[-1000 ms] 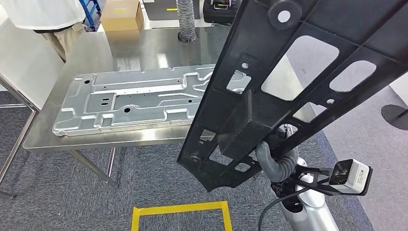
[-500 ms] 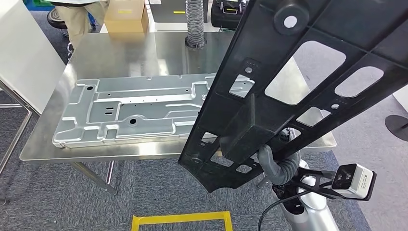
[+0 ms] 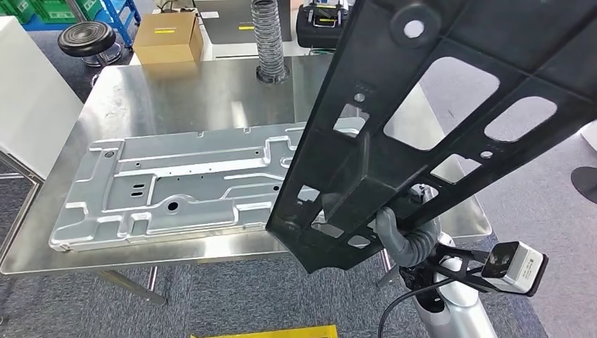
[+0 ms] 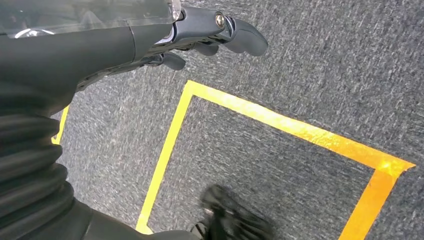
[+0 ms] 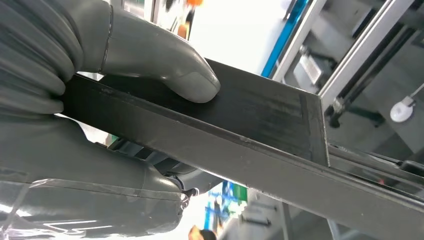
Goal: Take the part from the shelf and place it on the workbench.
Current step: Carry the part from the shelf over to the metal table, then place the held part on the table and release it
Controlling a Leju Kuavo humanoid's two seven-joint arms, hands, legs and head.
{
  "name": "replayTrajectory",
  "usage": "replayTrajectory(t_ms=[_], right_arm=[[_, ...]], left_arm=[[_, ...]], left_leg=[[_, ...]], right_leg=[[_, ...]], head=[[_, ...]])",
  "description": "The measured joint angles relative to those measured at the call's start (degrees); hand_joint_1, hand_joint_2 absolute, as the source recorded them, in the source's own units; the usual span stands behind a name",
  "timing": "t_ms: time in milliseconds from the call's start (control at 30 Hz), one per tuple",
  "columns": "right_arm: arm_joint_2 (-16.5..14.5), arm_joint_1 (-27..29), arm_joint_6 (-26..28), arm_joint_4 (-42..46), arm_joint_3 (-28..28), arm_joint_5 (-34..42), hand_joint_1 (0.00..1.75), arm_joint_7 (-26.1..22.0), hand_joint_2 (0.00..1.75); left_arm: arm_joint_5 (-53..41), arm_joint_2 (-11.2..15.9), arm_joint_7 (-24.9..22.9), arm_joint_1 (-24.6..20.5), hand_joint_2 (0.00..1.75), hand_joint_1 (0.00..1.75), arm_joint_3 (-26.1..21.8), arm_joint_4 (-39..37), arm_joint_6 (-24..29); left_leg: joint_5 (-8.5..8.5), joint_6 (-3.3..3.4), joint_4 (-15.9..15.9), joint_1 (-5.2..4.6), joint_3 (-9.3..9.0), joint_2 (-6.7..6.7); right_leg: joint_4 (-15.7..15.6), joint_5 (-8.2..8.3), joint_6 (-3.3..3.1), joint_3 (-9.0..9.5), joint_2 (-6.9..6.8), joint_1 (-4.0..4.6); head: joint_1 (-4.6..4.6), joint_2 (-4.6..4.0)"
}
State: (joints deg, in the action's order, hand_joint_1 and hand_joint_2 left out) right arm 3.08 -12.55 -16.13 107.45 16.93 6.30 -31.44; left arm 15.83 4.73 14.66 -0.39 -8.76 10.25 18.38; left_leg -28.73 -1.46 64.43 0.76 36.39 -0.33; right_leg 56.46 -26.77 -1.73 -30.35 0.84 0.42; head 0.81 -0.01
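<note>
Black plastic frame part [image 3: 450, 105]: long, pierced with rounded cut-outs, held in the air at the right of the scene, slanting from low and near up to far and right, not yet on the workbench.

Going left to right:

- Left hand [image 4: 210, 37]: hanging over grey carpet and a yellow tape square [image 4: 280, 125], holding nothing, fingers loosely curled with some gap between them.
- Stainless workbench [image 3: 197, 91]: ahead and left, carrying a large stamped sheet-metal panel [image 3: 176, 186] along its near half. Bare steel on the far half. Beyond it a cardboard box [image 3: 165, 36] and a round stool [image 3: 86, 36]; at its far edge a ribbed hose [image 3: 268, 42].
- Right hand [image 3: 398, 236]: clamped on the frame's lower end, thumb [image 5: 165, 62] pressed flat on one face of a black rib, fingers wrapped under the opposite side.

Key relation, as a judgement: long axis of the frame running up and away from the right hand, so nearly all its length overhanging beyond the grip. Lower tip hanging over the near right edge of the bench, overlapping the panel's right end in the head view. Setting down likely calls for lowering and levelling that axis over the bench. Right hand alone in contact; left hand well apart.
</note>
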Motion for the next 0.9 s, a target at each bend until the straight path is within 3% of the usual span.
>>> replayTrajectory(t_ms=[67, 233, 267, 333, 367, 400, 433, 467, 500, 567, 633, 733, 800, 867, 900], right_arm=[[0.01, -0.01, 3.25, 0.47, -0.78, -3.69, 1.75, -0.37, 1.75], [0.48, -0.79, 15.02, 2.20, -3.26, -19.15, 1.75, 1.00, 1.75], [0.80, -1.23, 16.91, 2.55, -3.70, -21.68, 1.75, 1.69, 1.75], [1.46, -2.03, 20.71, 2.93, -4.52, -27.19, 1.75, 3.50, 1.75], [1.84, -2.25, 22.41, 2.98, -4.90, -29.78, 1.75, 4.46, 1.75], [2.19, -2.39, 23.61, 3.01, -5.25, -31.61, 1.75, 5.20, 1.75], [2.57, -2.55, 24.32, 3.01, -5.57, -32.71, 1.75, 5.70, 1.75], [2.90, -2.74, 24.67, 3.02, -5.84, -33.17, 1.75, 5.91, 1.75], [3.19, -2.96, 24.84, 3.04, -6.07, -33.37, 1.75, 6.00, 1.75], [3.51, -3.33, 24.94, 3.09, -6.40, -33.52, 1.75, 6.05, 1.75], [3.65, -3.46, 25.16, 3.15, -6.63, -33.94, 1.75, 6.13, 1.75], [3.91, -3.65, 26.98, 3.14, -6.74, -38.29, 1.75, 7.65, 1.75], [4.26, -4.27, 28.10, 2.61, -6.71, -43.34, 1.75, 9.89, 1.75], [4.83, -5.50, 27.58, 0.99, -6.40, -47.93, 1.75, 12.29, 1.75], [5.09, -6.26, 26.78, -0.31, -5.97, -50.03, 1.75, 13.45, 1.75]], left_arm=[[0.08, 0.03, -0.22, 0.12, 1.75, 0.00, -0.15, -0.02, 0.23], [0.27, -0.05, -0.17, 0.14, 1.75, 0.00, -0.63, -0.02, 0.70], [0.17, -0.08, -0.12, 0.12, 1.75, 0.00, -0.72, -0.02, 0.70], [-0.07, -0.11, 0.08, 0.09, 1.75, 0.00, -0.85, -0.02, 0.67], [-0.19, -0.14, 0.21, 0.07, 1.75, 0.00, -0.93, -0.02, 0.64], [-0.28, -0.15, 0.33, 0.06, 1.75, 0.00, -1.02, -0.02, 0.60], [-0.38, -0.16, 0.43, 0.05, 1.75, 0.00, -1.10, -0.02, 0.57], [-0.44, -0.17, 0.48, 0.06, 1.75, 0.00, -1.18, -0.02, 0.55], [-0.49, -0.19, 0.51, 0.10, 1.75, 0.00, -1.22, -0.02, 0.53], [-0.52, -0.20, 0.57, 0.09, 1.75, 0.00, -1.26, -0.02, 0.52], [-0.54, -0.21, 0.60, 0.01, 1.75, 0.00, -1.27, -0.02, 0.51], [-0.60, -0.21, 0.59, -0.07, 1.75, 0.00, -1.30, -0.02, 0.43], [-0.67, -0.21, 0.57, -0.06, 1.75, 0.00, -1.39, -0.02, 0.24], [-0.85, -0.21, 0.58, -0.02, 1.75, 0.00, -1.49, -0.02, -0.13], [-0.99, -0.22, 0.58, 0.00, 1.75, 0.00, -1.51, -0.02, -0.30]], left_leg=[[4.00, 0.54, -5.52, -0.23, -1.12, 0.00], [4.85, 2.00, -6.94, -0.17, -1.75, 0.03], [4.80, 2.25, -7.15, -0.04, -1.97, 0.07], [4.52, 2.58, -7.22, -0.02, -2.16, 0.09], [4.38, 2.64, -7.22, -0.02, -2.24, 0.08], [4.23, 2.64, -7.20, -0.01, -2.38, 0.04], [4.05, 2.59, -7.19, 0.00, -2.61, 0.00], [3.85, 2.49, -7.17, 0.00, -2.94, -0.04], [3.61, 2.33, -7.16, 0.00, -3.30, -0.05], [3.18, 1.85, -7.08, -0.15, -3.72, -0.08], [2.97, 1.24, -7.12, -0.20, -3.77, -0.07], [2.04, 0.31, -6.23, -0.08, -3.68, 0.01], [-0.96, 0.08, -0.91, -0.04, -1.37, 0.02], [-4.24, -0.05, 7.09, -0.04, 2.65, 0.02], [-4.65, -0.10, 9.47, -0.04, 3.99, 0.02]], right_leg=[[0.34, -0.86, 0.46, 0.41, 0.07, 0.10], [1.87, -2.57, 2.06, -0.16, -0.03, 0.02], [4.29, -3.83, 2.48, -1.35, -0.10, -0.11], [12.23, -7.00, 3.22, -5.75, -0.20, -0.57], [15.85, -7.95, 3.49, -8.02, -0.23, -0.81], [17.65, -7.77, 3.69, -9.46, -0.27, -1.01], [16.98, -6.36, 3.79, -9.69, -0.32, -1.17], [14.01, -4.01, 3.77, -8.72, -0.41, -1.28], [9.59, -1.38, 3.64, -6.94, -0.54, -1.32], [2.64, 1.50, 3.14, -4.00, -0.74, -1.04], [0.97, 1.53, 2.49, -3.37, -0.74, -0.64], [0.29, 1.77, 1.33, -2.90, -0.70, -0.82], [-0.13, 1.86, 0.77, -2.48, -0.77, -0.92], [-0.08, 1.74, 0.51, -2.46, -0.77, -0.74], [-0.01, 1.66, 0.43, -2.44, -0.75, -0.66]], head=[[-0.02, 0.00], [-0.14, 0.01], [-0.24, 0.01], [-0.46, 0.01], [-0.48, 0.01], [-0.49, 0.01], [-0.51, 0.01], [-0.52, 0.01], [-0.52, 0.01], [-0.49, 0.00], [-0.46, 0.00], [-0.43, 0.00], [-0.38, 0.00], [-0.37, 0.00], [-0.37, 0.00]])
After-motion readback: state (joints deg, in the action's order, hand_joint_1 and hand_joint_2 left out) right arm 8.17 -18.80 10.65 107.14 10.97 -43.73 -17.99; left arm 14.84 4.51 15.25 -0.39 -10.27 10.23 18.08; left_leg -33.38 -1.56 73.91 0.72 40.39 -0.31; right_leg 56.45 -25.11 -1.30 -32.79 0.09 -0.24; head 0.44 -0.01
